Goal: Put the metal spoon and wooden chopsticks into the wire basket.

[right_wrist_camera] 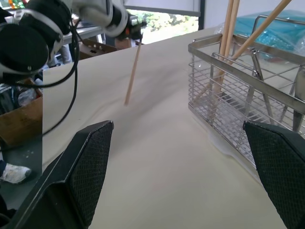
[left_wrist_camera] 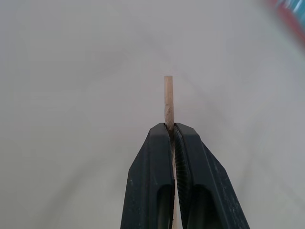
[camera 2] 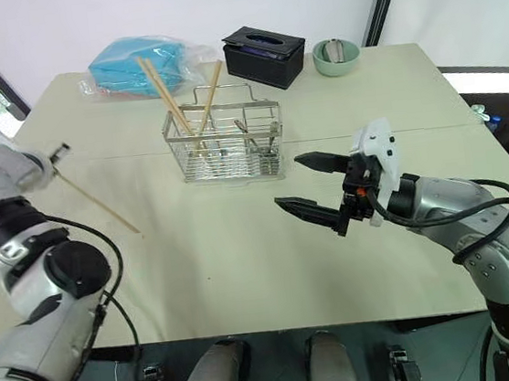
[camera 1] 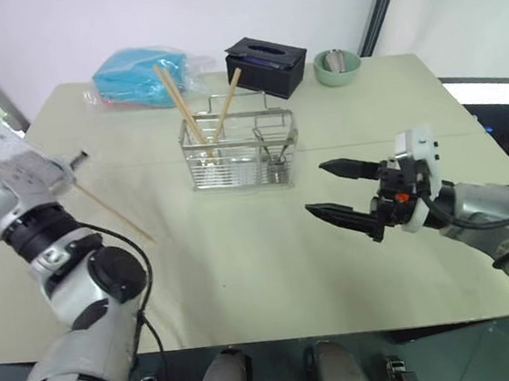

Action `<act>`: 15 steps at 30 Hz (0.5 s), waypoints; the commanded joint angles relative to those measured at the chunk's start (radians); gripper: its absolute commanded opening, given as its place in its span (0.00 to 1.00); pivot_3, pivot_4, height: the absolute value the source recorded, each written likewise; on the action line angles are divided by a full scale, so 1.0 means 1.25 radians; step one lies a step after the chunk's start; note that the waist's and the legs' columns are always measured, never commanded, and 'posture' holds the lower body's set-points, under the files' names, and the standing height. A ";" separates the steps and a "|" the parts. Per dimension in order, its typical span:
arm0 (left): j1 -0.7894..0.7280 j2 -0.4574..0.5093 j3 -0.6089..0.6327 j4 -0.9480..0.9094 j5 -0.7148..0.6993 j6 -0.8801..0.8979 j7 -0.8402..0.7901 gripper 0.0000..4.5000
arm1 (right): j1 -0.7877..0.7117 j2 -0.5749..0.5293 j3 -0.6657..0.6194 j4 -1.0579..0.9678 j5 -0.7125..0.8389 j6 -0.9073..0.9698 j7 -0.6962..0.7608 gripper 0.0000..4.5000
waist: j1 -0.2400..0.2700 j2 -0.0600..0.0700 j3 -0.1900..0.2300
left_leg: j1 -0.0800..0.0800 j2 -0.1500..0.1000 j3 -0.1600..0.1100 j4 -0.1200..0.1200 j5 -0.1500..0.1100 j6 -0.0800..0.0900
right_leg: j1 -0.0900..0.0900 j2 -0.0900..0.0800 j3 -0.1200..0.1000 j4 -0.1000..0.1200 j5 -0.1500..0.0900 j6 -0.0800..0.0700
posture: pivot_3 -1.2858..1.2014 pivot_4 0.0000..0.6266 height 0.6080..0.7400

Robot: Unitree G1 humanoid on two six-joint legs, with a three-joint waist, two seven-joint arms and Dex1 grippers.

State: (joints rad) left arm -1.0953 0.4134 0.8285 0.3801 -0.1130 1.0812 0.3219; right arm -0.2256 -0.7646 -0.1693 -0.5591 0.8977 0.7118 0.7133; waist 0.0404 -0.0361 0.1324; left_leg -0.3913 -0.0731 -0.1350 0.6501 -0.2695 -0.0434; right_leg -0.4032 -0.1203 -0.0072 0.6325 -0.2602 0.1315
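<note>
Gripping one wooden chopstick [left_wrist_camera: 168,102] between closed jaws, our left gripper [camera 2: 59,154] hangs over the table's [camera 1: 244,256] left edge; the stick slants down from the gripper toward the table's near side, its lower tip close to the surface. Our right gripper [camera 1: 339,190] hovers above the table's right half, jaws spread wide and holding nothing, pointing toward the left edge. The wire basket [camera 1: 240,151] stands toward the far edge, near the middle. Three more chopsticks [camera 1: 181,107] lean in its left compartment; the metal spoon [camera 1: 278,154] stands in its right compartment. Along the far edge we note a blue bag [camera 1: 140,73], a black tissue box [camera 1: 266,66] and a green bowl [camera 1: 337,66].
</note>
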 commanded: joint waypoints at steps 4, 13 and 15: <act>-0.112 0.107 -0.121 0.075 -0.054 -0.275 -0.162 0.01 | -0.043 0.008 -0.023 0.013 -0.013 -0.024 0.000 1.00 | -0.001 0.000 0.000 | 0.000 0.000 0.000 0.000 0.000 0.000 | 0.000 0.000 0.000 0.000 0.000 0.000 | 0.52 0.24 0.36; -0.293 0.094 -0.188 0.138 -0.191 -0.471 -0.371 0.01 | -0.078 -0.002 -0.044 0.041 -0.027 -0.028 -0.008 1.00 | -0.002 0.000 0.000 | -0.001 0.000 0.000 0.000 0.000 0.000 | 0.000 -0.001 0.000 -0.001 0.000 0.000 | 0.52 0.24 0.36; -0.292 0.068 -0.202 0.130 -0.219 -0.468 -0.392 0.01 | -0.078 -0.001 -0.046 0.036 -0.026 -0.027 -0.013 1.00 | -0.002 0.001 0.000 | 0.000 0.000 0.000 0.000 0.000 0.001 | 0.000 -0.001 0.000 0.000 0.000 0.000 | 0.52 0.24 0.36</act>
State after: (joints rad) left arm -1.4502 0.5078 0.6000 0.5610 -0.3513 0.5063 -0.1393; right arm -0.3097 -0.7621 -0.1910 -0.4951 0.8661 0.6914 0.7027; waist 0.0378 -0.0354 0.1320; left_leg -0.3915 -0.0732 -0.1349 0.6499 -0.2695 -0.0426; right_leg -0.4027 -0.1210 -0.0072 0.6320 -0.2602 0.1315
